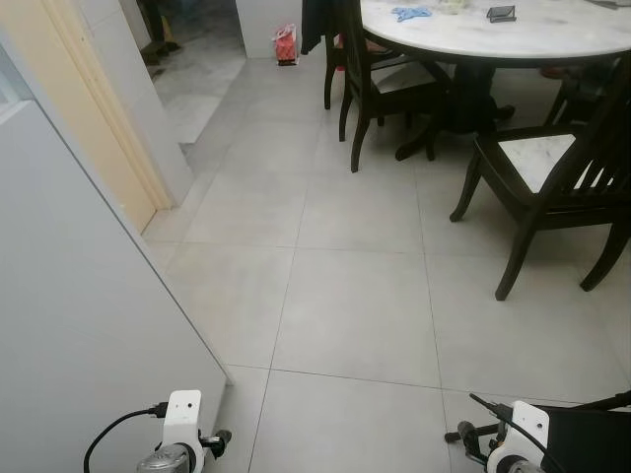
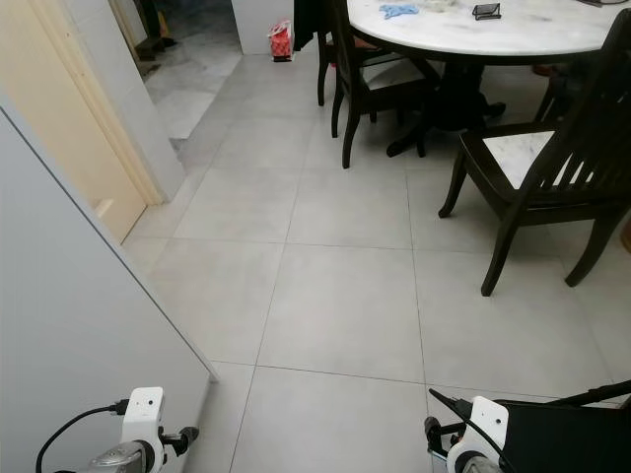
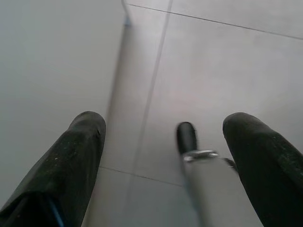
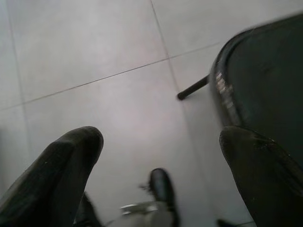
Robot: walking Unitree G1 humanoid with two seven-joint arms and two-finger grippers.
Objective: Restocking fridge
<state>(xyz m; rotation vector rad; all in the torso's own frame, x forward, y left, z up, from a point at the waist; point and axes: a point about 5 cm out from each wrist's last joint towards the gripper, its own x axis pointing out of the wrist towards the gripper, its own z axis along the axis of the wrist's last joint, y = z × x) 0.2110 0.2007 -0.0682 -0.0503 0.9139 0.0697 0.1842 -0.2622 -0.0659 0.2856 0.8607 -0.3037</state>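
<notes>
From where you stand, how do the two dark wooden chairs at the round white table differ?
The nearer dark wooden chair stands pulled out from the round white marble table, its pale seat fully exposed; the farther dark wooden chair sits closer in, its seat partly under the tabletop. The nearer looks larger. Both have dark frames and pale seats.

A white panel (image 1: pixel 79 325) is standing at the robot's left, with a doorway (image 1: pixel 187 59) lying beyond it. A round table (image 1: pixel 493 34) is sitting ahead to the right, chairs (image 1: pixel 552 187) standing around it. A phone (image 1: pixel 501 13) and a cloth (image 1: pixel 410 13) are lying on the tabletop. A red bag (image 1: pixel 286 44) is resting on the floor left of the table.
</notes>
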